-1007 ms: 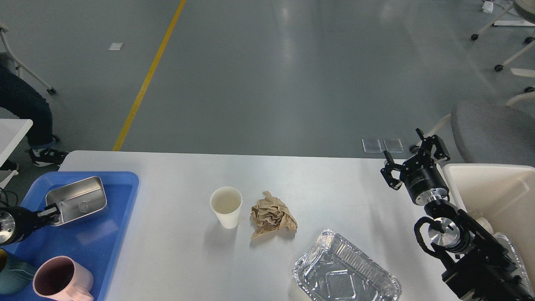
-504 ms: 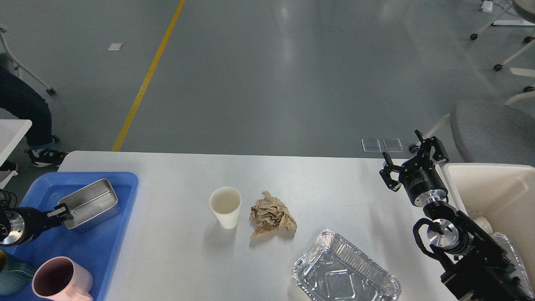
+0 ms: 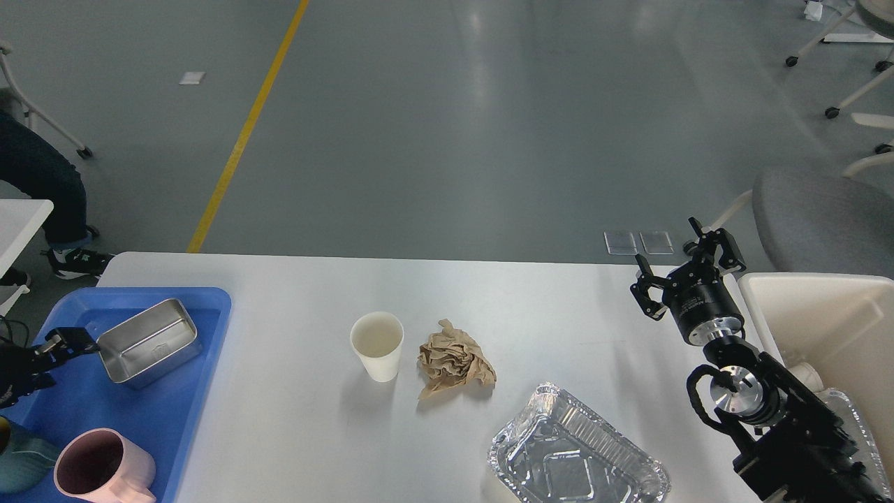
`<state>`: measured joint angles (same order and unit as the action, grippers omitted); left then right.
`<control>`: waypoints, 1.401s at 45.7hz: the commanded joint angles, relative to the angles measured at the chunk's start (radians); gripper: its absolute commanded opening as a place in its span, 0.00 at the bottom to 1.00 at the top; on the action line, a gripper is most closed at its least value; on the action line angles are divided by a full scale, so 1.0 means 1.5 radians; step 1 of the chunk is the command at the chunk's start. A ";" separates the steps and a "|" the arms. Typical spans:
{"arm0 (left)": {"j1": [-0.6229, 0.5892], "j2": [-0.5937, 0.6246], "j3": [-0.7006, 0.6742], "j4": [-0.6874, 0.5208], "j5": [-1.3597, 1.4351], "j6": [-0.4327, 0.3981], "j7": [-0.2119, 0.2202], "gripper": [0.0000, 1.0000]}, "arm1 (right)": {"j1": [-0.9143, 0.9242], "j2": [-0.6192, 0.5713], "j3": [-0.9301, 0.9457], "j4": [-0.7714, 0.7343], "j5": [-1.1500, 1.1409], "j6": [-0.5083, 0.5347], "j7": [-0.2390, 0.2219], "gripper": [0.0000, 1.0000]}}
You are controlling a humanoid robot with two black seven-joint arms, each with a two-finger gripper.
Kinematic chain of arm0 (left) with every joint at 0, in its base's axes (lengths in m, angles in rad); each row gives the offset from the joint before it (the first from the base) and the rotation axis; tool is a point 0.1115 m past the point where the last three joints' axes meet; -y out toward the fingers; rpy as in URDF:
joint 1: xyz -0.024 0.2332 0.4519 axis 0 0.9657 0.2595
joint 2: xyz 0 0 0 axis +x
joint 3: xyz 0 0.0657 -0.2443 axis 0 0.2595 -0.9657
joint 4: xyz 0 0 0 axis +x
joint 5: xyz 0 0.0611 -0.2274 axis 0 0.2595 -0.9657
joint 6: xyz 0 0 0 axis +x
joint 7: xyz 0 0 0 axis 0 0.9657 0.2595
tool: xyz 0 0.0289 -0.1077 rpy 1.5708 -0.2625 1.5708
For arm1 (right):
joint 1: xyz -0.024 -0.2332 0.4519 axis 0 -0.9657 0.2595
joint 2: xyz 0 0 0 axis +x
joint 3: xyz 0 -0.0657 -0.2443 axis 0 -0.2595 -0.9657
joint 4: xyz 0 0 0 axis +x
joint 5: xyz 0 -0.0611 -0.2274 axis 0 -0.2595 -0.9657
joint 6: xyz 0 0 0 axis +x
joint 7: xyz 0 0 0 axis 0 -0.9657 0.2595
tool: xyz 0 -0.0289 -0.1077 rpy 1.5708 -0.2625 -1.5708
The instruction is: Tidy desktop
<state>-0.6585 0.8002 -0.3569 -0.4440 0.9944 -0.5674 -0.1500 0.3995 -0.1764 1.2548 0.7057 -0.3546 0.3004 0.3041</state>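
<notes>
White desktop [image 3: 293,419] with bare far strip, paper cup [image 3: 377,345] and crumpled napkin [image 3: 454,360] mid-table, foil tray [image 3: 576,454] overhanging near edge, right gripper [image 3: 681,269] spread wide at right edge, left gripper [image 3: 59,342] parted beside steel pan [image 3: 148,342].

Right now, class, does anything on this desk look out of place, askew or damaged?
Yes. A crumpled brown paper wad lies loose mid-desktop beside an upright white paper cup. A dented foil tray sits askew near the front edge. In the blue tray, the steel container sits at an angle.

A yellow floor line [image 3: 246,133] and a grey chair [image 3: 824,220] beyond.
</notes>
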 commanded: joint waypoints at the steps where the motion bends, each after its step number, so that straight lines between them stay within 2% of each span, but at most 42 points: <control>1: -0.069 0.087 -0.008 -0.001 -0.048 -0.095 0.002 0.86 | 0.002 -0.001 0.001 0.000 -0.001 0.000 0.000 1.00; 6: -0.151 0.148 -0.007 -0.001 -0.061 -0.141 0.001 0.91 | 0.003 -0.001 0.000 0.000 -0.001 0.000 0.000 1.00; 8: -0.197 0.159 -0.009 -0.001 -0.061 -0.142 0.001 0.96 | 0.003 0.000 0.001 0.000 -0.001 -0.001 0.000 1.00; 12: -0.287 0.166 -0.007 -0.001 -0.075 -0.141 -0.008 0.97 | 0.005 0.001 0.000 0.000 -0.001 -0.001 0.001 1.00; 18: -0.309 0.132 -0.015 -0.001 -0.188 -0.146 -0.007 0.97 | 0.005 0.012 0.000 0.000 -0.001 -0.002 0.001 1.00; 23: -0.268 0.019 -0.019 0.001 -0.334 -0.138 -0.006 0.97 | 0.004 0.014 -0.001 0.000 -0.001 -0.007 0.000 1.00; 25: -0.240 -0.019 -0.024 0.001 -0.410 -0.136 -0.015 0.97 | 0.004 0.013 -0.001 0.000 -0.002 -0.007 0.001 1.00; 33: -0.144 -0.155 -0.128 0.001 -0.688 -0.117 -0.019 0.97 | 0.008 0.011 -0.002 0.000 -0.002 -0.007 0.000 1.00; 37: -0.122 -0.228 -0.210 0.004 -0.715 -0.101 -0.017 0.97 | 0.008 0.013 -0.008 0.000 -0.011 -0.008 0.000 1.00; 47: -0.001 -0.385 -0.415 0.010 -0.722 -0.079 -0.017 0.97 | 0.019 0.015 -0.024 0.000 -0.021 -0.008 0.000 1.00; 52: 0.057 -0.429 -0.478 0.010 -0.719 -0.079 -0.019 0.97 | 0.027 0.025 -0.024 0.000 -0.020 -0.012 0.001 1.00; 64: 0.131 -0.435 -0.488 0.010 -0.716 -0.083 -0.020 0.97 | 0.076 0.051 -0.025 -0.002 -0.023 -0.030 0.001 1.00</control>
<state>-0.4964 0.1460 -1.0854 -0.4293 -0.0816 -0.6863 -0.1794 0.5023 -0.1081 1.2194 0.6984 -0.3843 0.2558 0.3046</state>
